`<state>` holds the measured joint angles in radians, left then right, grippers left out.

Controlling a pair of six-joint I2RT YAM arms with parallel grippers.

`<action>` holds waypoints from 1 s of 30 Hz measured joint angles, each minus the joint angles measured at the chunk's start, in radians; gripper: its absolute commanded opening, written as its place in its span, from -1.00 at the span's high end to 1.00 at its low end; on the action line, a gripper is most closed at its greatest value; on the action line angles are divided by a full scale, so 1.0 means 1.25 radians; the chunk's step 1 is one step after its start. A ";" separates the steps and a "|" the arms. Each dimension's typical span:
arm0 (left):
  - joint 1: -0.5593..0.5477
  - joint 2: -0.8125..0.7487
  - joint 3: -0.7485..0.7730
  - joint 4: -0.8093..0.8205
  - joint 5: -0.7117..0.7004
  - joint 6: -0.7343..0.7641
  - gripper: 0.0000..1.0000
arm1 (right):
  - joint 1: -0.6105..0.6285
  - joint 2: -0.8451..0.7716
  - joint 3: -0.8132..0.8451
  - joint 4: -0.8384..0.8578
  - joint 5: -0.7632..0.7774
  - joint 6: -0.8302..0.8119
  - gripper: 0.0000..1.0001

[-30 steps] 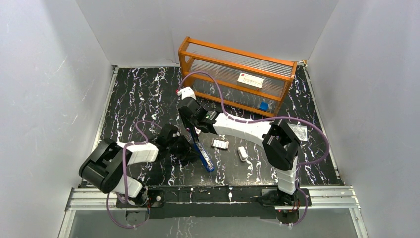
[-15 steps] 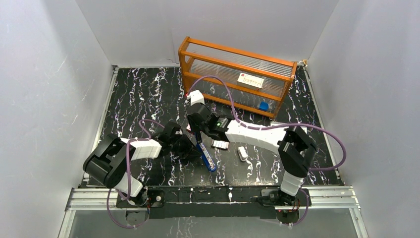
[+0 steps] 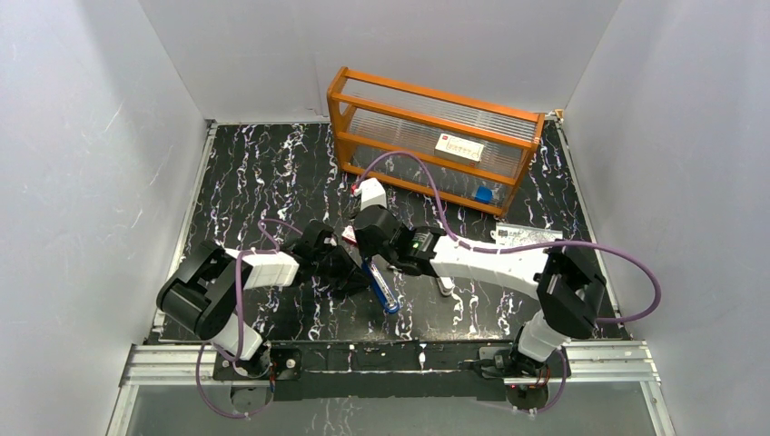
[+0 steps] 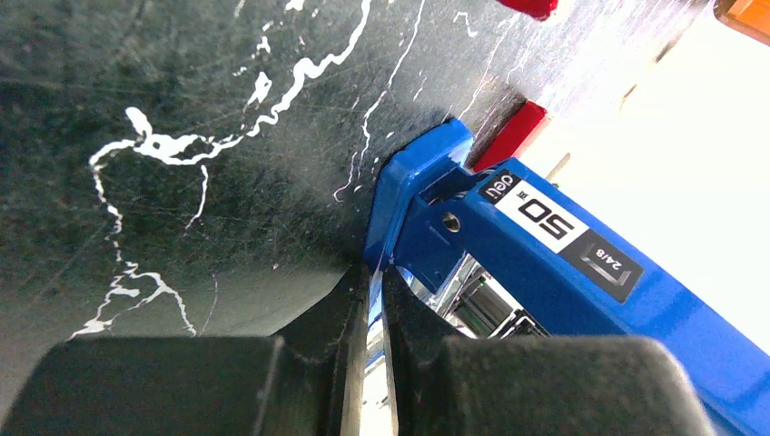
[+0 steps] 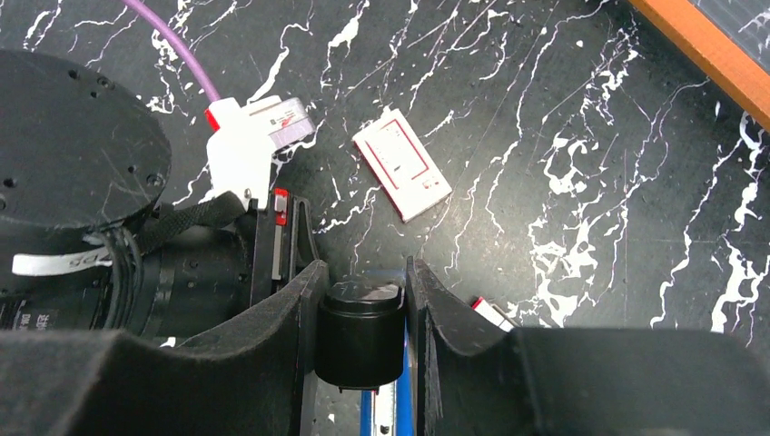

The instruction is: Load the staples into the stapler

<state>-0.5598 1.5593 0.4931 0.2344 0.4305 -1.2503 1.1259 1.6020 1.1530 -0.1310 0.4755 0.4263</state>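
The blue stapler [image 3: 382, 289] lies on the black marbled table, its front end pointing at the near edge. My left gripper [image 3: 352, 275] is shut on a thin blue edge at the stapler's rear [image 4: 427, 191], seen close in the left wrist view [image 4: 374, 300]. My right gripper [image 3: 371, 257] is shut on the stapler's black end piece [image 5: 360, 331], with the blue body and metal channel [image 5: 399, 404] below it. The red-and-white box [image 5: 401, 165] lies beyond the fingers. The staples are hidden under my right arm.
An orange rack [image 3: 436, 136] stands at the back. A small white rounded object [image 3: 444, 287] lies right of the stapler, half under my right forearm. A clear plastic bag [image 3: 522, 238] lies further right. Grey walls close both sides.
My right gripper has moved toward the near edge along the stapler, and its elbow has swung right. The forearm now covers the staples. My left gripper shifted slightly right.
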 measured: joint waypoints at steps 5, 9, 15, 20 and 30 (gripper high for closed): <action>0.000 0.003 0.012 -0.022 0.000 0.001 0.83 | 0.019 -0.010 -0.003 -0.031 0.030 0.032 0.46; -0.001 0.003 0.030 -0.057 -0.012 0.011 0.83 | 0.038 -0.024 -0.003 -0.083 0.048 0.066 0.47; -0.004 0.003 0.042 -0.079 -0.021 0.022 0.83 | 0.074 -0.047 -0.018 -0.187 0.051 0.127 0.48; -0.004 0.007 0.044 -0.086 -0.018 0.025 0.83 | 0.100 -0.038 -0.058 -0.268 0.013 0.179 0.49; -0.004 0.016 0.048 -0.089 -0.007 0.029 0.84 | 0.105 -0.022 -0.071 -0.275 0.000 0.220 0.50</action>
<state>-0.5648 1.5787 0.5529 0.1238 0.4217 -1.2144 1.2572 1.5749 1.0637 -0.4751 0.4751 0.7017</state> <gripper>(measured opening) 0.090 0.413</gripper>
